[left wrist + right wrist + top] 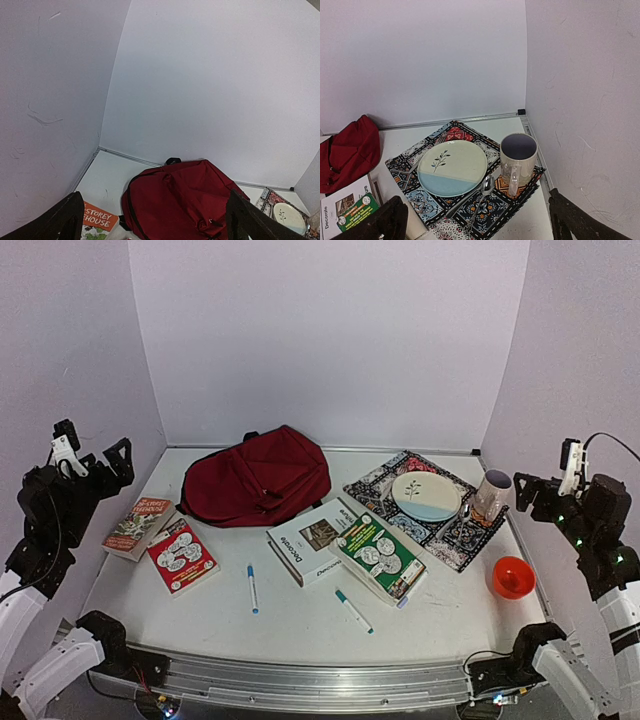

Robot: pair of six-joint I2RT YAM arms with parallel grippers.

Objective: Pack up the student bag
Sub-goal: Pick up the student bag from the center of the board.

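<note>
The student bag [258, 480], a dark red backpack, lies flat at the back of the table, left of centre. It fills the lower middle of the left wrist view [185, 200], and one corner shows in the right wrist view [347, 152]. My left gripper [93, 445] is raised over the table's left edge, well apart from the bag. It is open and holds nothing [155, 220]. My right gripper [545, 480] hangs open and holds nothing at the right edge, to the right of the mug [518, 157].
Left of the bag lie an orange book [138, 525] and a red book [182, 555]. A white book [312, 542] and a green book [380, 555] lie at centre, with two markers [252, 588] [353, 610] in front. A patterned placemat [455, 535] carries a plate [426, 496], a spoon [485, 187] and the mug. A red bowl [512, 577] sits front right.
</note>
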